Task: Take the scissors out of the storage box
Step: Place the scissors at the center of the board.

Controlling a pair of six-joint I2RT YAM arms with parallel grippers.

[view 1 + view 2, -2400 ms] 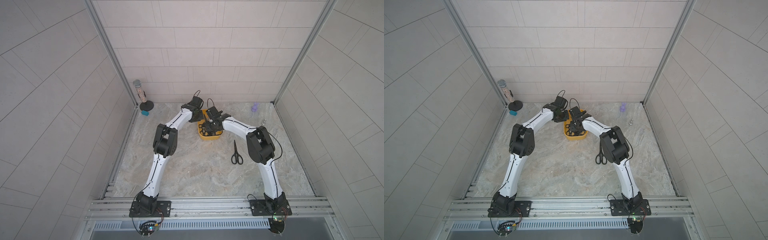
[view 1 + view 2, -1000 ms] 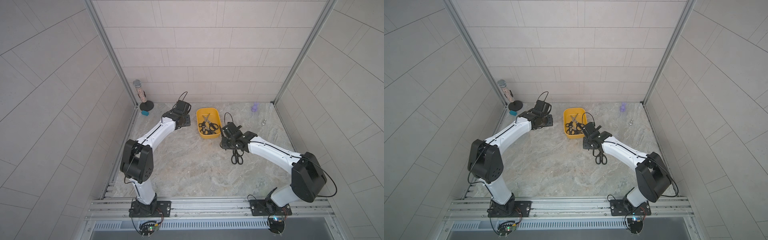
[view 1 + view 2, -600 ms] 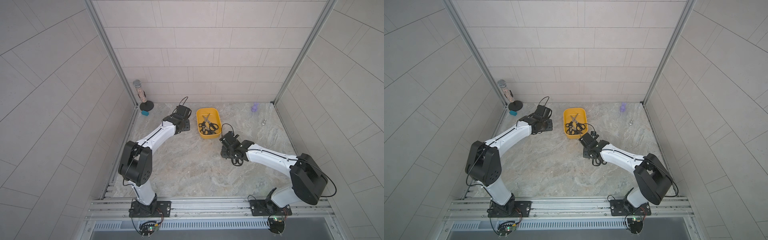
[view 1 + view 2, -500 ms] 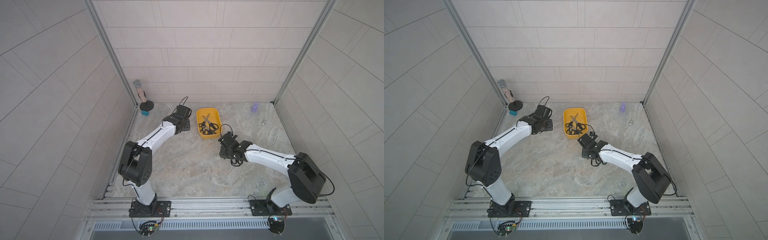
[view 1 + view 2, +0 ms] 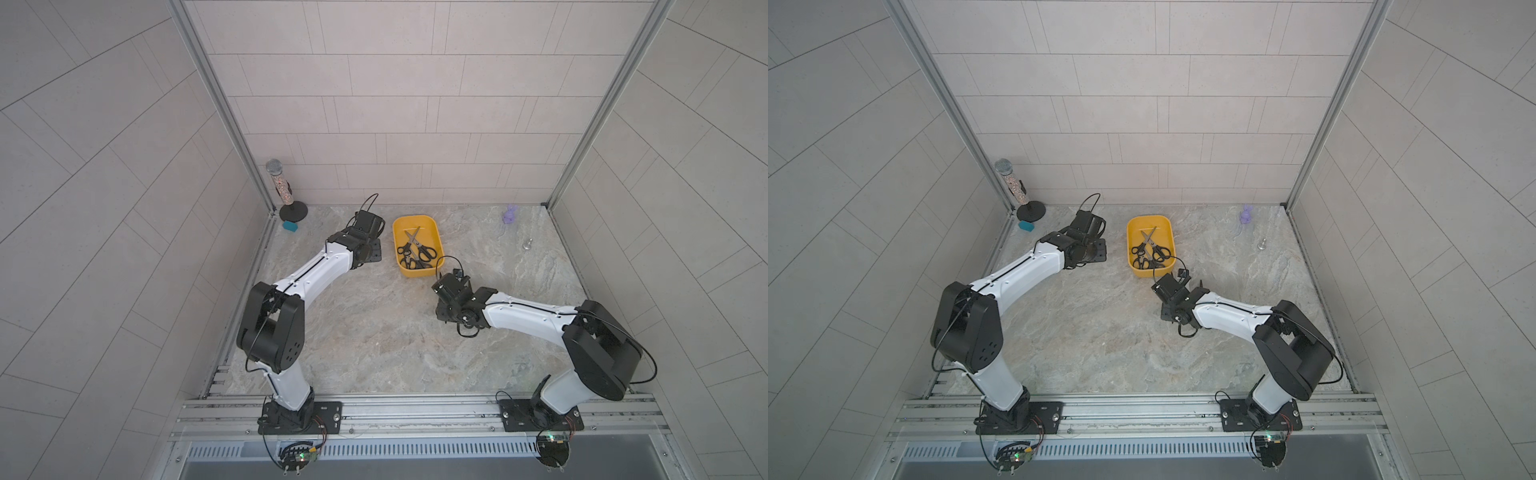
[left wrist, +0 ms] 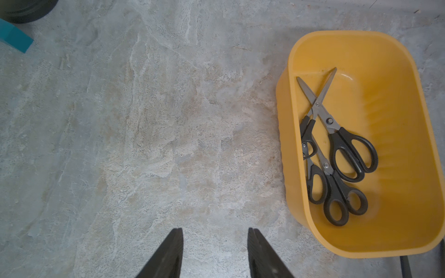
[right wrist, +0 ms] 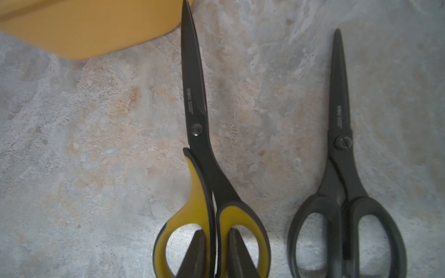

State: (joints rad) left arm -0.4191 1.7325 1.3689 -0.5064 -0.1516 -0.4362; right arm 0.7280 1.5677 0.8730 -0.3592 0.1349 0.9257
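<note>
- Right wrist view: the right hand (image 7: pixel 216 238) is clenched on the yellow-and-black scissors (image 7: pixel 198 149), with one finger through each loop, pinching the inner handle bars.
- Its dark blades are closed, and the tip is near the wall of the storage box (image 7: pixel 91 26). I cannot tell whether it rests on the desk (image 7: pixel 84 144).
- All-black scissors (image 7: pixel 340 149) lie on the desk just beside it, parallel and apart.
- In both top views the storage box (image 5: pixel 417 217) (image 5: pixel 1149 217) sits at 12 o'clock from the desk centre. The right hand is at 5 o'clock from it and the left hand at 9 o'clock.
- The left hand (image 6: pixel 215 232) is released, its fingers apart over bare desk.
- Black-handled scissors (image 6: pixel 337 144) lie piled inside the box, two silver blades crossing.
</note>
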